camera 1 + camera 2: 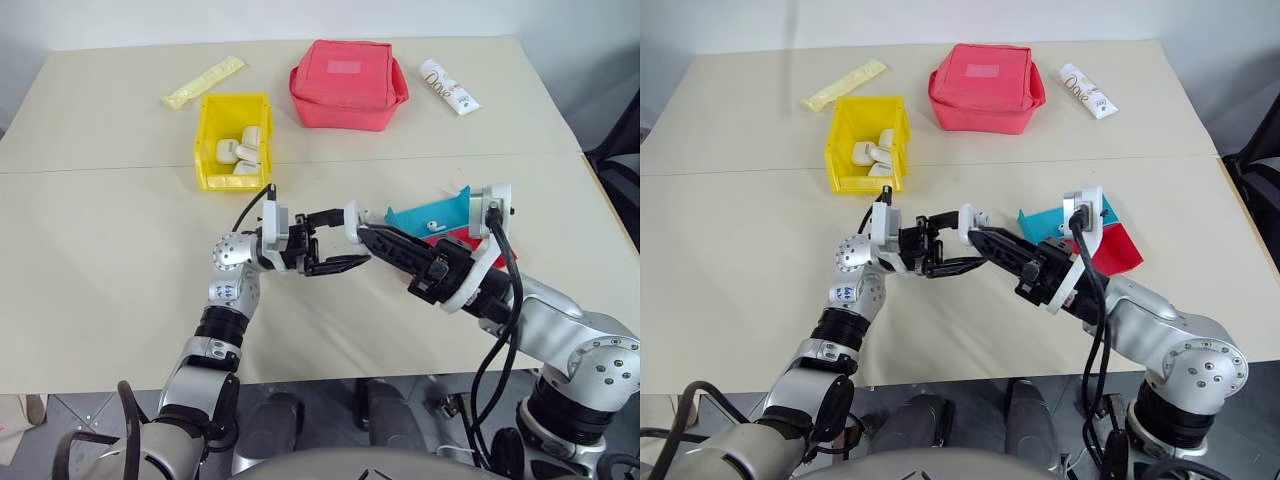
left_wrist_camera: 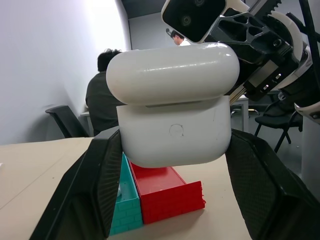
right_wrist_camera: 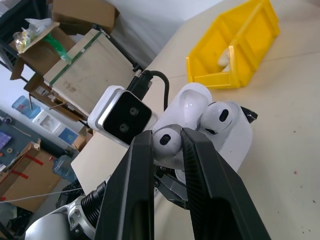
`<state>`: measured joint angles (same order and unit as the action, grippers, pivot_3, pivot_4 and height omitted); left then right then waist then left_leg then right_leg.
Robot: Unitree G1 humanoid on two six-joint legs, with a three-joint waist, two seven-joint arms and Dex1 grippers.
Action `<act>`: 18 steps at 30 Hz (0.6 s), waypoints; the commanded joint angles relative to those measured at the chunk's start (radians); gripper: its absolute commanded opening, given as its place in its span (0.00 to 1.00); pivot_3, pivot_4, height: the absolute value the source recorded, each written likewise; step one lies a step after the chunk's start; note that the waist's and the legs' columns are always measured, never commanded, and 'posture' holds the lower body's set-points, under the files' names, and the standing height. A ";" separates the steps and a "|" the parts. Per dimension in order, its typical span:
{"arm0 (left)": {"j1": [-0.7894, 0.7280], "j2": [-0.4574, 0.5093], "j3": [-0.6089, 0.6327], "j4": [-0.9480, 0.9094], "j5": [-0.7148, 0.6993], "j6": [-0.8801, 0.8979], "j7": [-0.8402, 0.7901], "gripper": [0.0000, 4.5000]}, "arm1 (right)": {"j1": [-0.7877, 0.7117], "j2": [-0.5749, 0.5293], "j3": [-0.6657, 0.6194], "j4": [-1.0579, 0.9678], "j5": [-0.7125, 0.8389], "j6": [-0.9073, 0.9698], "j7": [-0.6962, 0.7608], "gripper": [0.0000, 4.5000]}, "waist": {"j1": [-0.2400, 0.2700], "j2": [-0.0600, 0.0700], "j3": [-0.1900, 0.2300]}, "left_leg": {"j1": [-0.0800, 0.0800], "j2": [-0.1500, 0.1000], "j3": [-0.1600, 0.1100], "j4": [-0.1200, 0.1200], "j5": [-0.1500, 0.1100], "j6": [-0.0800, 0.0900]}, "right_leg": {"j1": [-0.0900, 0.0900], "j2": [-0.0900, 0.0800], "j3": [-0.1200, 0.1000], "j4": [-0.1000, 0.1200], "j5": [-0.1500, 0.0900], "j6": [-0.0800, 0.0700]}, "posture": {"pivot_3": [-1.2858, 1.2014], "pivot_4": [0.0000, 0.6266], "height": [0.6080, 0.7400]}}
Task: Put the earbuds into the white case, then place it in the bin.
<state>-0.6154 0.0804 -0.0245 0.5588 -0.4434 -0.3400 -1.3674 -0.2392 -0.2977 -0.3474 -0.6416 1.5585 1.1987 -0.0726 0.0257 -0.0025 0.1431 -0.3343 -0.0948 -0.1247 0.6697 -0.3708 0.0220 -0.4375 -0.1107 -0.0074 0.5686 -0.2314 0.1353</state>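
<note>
Yellow sachet [image 1: 203, 83] lies at far left of bench [image 1: 100, 260], just behind the bin [image 1: 233, 141]. Bin holds several white cases, upright, well behind both arms

Left gripper [image 1: 335, 243] above mid-bench, pointing toward the right arm. Its fingers [image 2: 95, 190] are clamped on the case [image 2: 172, 117], one on each side of the lower body. Case lid is tipped open; in the left wrist view it stands just above the body with a narrow gap showing

Right gripper [image 3: 167, 142] meets the left one head-on. Its fingers [image 3: 137, 165] are nearly closed, pinching one earbud [image 3: 166, 140] right at the open mouth of the case. Second earbud [image 3: 218, 118] sits in the case opening, its rounded head sticking out, just beside the pinched one

Red pouch [image 1: 347, 84] at back centre of bench. Teal tray [image 1: 430, 215] and red tray [image 1: 450, 240] side by side and touching, beside the right wrist. White tube [image 1: 448, 86] at far right back, near the pouch
</note>
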 commanded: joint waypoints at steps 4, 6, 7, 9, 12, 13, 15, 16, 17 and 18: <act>-0.032 -0.030 0.035 -0.074 -0.051 -0.049 0.013 0.61 | 0.078 -0.098 0.077 0.070 0.074 -0.134 -0.176 0.10 | 0.001 0.000 0.000 | 0.000 0.000 0.000 0.000 0.000 0.000 | 0.001 0.000 0.000 -0.001 0.000 0.000 | 0.52 0.24 1.00; -0.030 -0.033 0.036 -0.075 -0.054 -0.048 0.015 0.61 | 0.092 -0.120 0.098 0.073 0.105 -0.177 -0.200 0.10 | 0.002 0.000 0.000 | 0.000 0.000 0.000 0.000 0.000 0.000 | 0.001 0.000 -0.001 -0.001 0.000 0.000 | 0.52 0.24 1.00; -0.029 -0.034 0.037 -0.076 -0.055 -0.047 0.016 0.61 | 0.098 -0.131 0.107 0.074 0.118 -0.198 -0.211 0.10 | 0.002 0.000 0.000 | 0.000 0.000 0.000 0.000 0.000 0.000 | 0.001 0.000 -0.001 -0.002 0.000 0.000 | 0.52 0.24 1.00; -0.027 -0.037 0.038 -0.079 -0.057 -0.048 0.016 0.61 | 0.109 -0.153 0.127 0.077 0.140 -0.237 -0.226 0.10 | 0.002 0.000 0.000 | 0.000 0.000 0.000 0.000 0.000 0.000 | 0.002 0.000 -0.001 -0.002 0.000 0.001 | 0.52 0.24 1.00; -0.023 -0.040 0.040 -0.083 -0.061 -0.045 0.016 0.61 | 0.122 -0.183 0.148 0.082 0.160 -0.286 -0.237 0.10 | 0.002 0.000 0.000 | 0.000 0.001 -0.001 0.000 0.000 0.000 | 0.002 0.000 -0.001 -0.003 0.000 0.001 | 0.52 0.24 1.00; -0.023 -0.040 0.041 -0.084 -0.062 -0.044 0.016 0.61 | 0.126 -0.192 0.154 0.084 0.163 -0.300 -0.239 0.10 | 0.002 0.000 0.000 | 0.000 0.001 -0.001 0.000 0.000 0.000 | 0.002 0.000 -0.001 -0.003 0.000 0.001 | 0.52 0.24 1.00; -0.021 -0.038 0.044 -0.084 -0.064 -0.043 0.014 0.61 | 0.135 -0.215 0.162 0.089 0.161 -0.321 -0.235 0.10 | 0.002 0.000 0.000 | 0.000 0.001 -0.001 0.000 0.000 0.000 | 0.003 0.000 -0.002 -0.003 0.000 0.001 | 0.52 0.24 1.00; -0.022 -0.036 0.045 -0.082 -0.064 -0.042 0.013 0.61 | 0.139 -0.227 0.165 0.092 0.159 -0.329 -0.230 0.10 | 0.002 0.000 0.000 | 0.001 0.001 -0.001 0.000 0.000 0.000 | 0.003 0.000 -0.002 -0.003 0.000 0.001 | 0.52 0.24 1.00; -0.022 -0.036 0.046 -0.082 -0.065 -0.042 0.013 0.61 | 0.143 -0.237 0.168 0.095 0.158 -0.337 -0.224 0.10 | 0.002 0.000 0.000 | 0.001 0.001 -0.001 0.000 0.000 0.000 | 0.003 0.000 -0.002 -0.003 0.000 0.001 | 0.52 0.24 1.00; -0.022 -0.035 0.046 -0.081 -0.065 -0.042 0.013 0.61 | 0.144 -0.247 0.171 0.098 0.157 -0.344 -0.218 0.10 | 0.003 0.000 0.000 | 0.001 0.001 -0.001 0.000 0.000 0.000 | 0.003 0.000 -0.002 -0.003 0.000 0.001 | 0.52 0.24 1.00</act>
<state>-0.6120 0.0586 -0.0192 0.5601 -0.4350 -0.3502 -1.3474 -0.1451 -0.5051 -0.1640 -0.6265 1.7798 0.8539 -0.2278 0.0284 -0.0029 0.1431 -0.3337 -0.0940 -0.1258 0.6695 -0.3707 0.0225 -0.4342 -0.1106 -0.0093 0.5652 -0.2310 0.1360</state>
